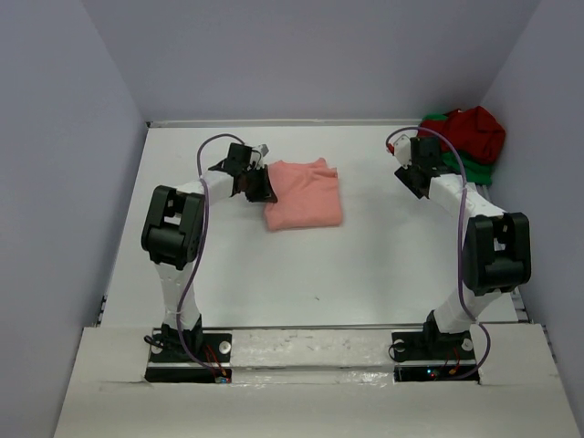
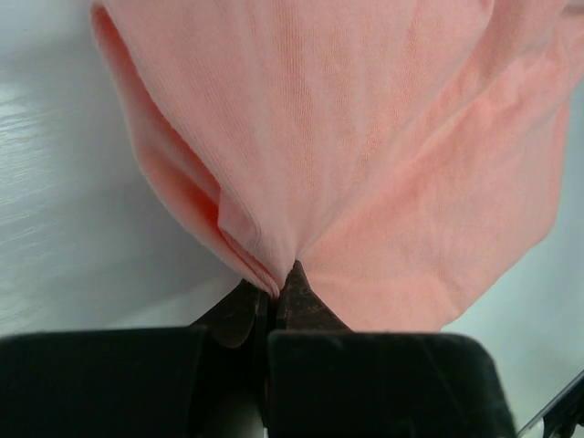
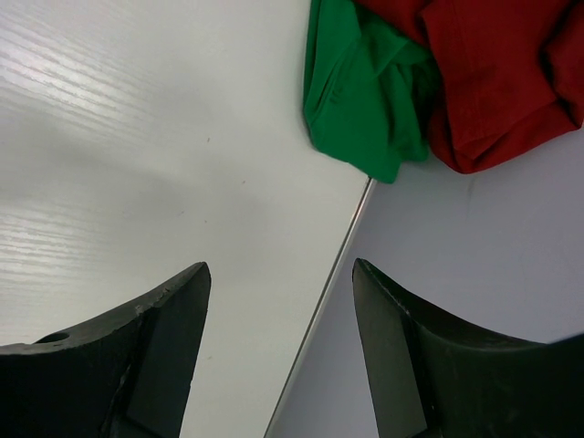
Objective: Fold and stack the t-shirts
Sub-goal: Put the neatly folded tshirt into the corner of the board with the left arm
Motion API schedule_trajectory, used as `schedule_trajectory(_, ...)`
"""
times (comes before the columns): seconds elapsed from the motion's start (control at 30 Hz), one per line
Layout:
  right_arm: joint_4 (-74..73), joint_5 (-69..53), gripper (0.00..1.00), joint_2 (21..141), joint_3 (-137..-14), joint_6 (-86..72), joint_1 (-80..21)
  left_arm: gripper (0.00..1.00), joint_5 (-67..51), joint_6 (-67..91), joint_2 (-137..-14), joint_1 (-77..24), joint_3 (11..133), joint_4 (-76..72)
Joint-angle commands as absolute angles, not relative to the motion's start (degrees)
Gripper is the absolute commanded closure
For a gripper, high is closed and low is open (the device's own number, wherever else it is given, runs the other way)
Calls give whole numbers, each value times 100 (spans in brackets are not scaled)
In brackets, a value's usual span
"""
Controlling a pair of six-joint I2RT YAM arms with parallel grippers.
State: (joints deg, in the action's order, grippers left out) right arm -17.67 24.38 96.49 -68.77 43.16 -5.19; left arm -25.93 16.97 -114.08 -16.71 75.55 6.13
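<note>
Left side: the left gripper (image 1: 258, 182) is reaching over the left half of the table (image 1: 319, 274) and is sitting at the left edge of the salmon-pink shirt (image 1: 304, 196). In the left wrist view this gripper (image 2: 278, 283) is pinching the salmon-pink shirt (image 2: 365, 137). Its dark fingers (image 2: 237, 315) are pressed together on a small gather of cloth, and creases are fanning out from the pinch. A doubled edge of the fabric is showing just left of the pinch point.

Centre: the salmon-pink shirt is lying folded into a rough square, a little left of the table's middle and toward the back. Its lower edge is angling slightly. White table surface is showing on all sides of it.

Right side: the right gripper (image 1: 412, 175) is hanging over the table near the right wall (image 1: 547, 182), well apart from the salmon-pink shirt. In the right wrist view this gripper (image 3: 278, 274) is standing spread, with only table and wall showing between its fingers (image 3: 164, 319).

Far right corner: the green shirt (image 1: 476, 170) and the dark red shirt (image 1: 474, 132) are lying bunched together, unfolded, against the right wall. The dark red shirt (image 3: 502, 73) is resting partly on top of the green shirt (image 3: 360, 91). The right gripper is hanging near this pile without touching it.
</note>
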Motion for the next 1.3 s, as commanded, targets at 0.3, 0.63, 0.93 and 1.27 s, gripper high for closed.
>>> schedule_trajectory(0.3, -1907, 2356, 31, 9545, -7198, 4131, -475, 100, -1820, 1371, -11145, -2100, 8305, 1222)
schedule_trajectory(0.63, -1916, 2356, 31, 9483, -7146, 4157, -475, 100, -1644, 1046, -11285, -2074, 8517, 1424)
schedule_trajectory(0.93, -1916, 2268, 30, 9387, -7005, 4122, -475, 100, -1688, 563, -11760, -1494, 9043, 1978)
schedule_trajectory(1.27, -2004, 2145, 29, 9334, -6935, 3955, -475, 100, -853, -289, -12199, -889, 9879, 2417)
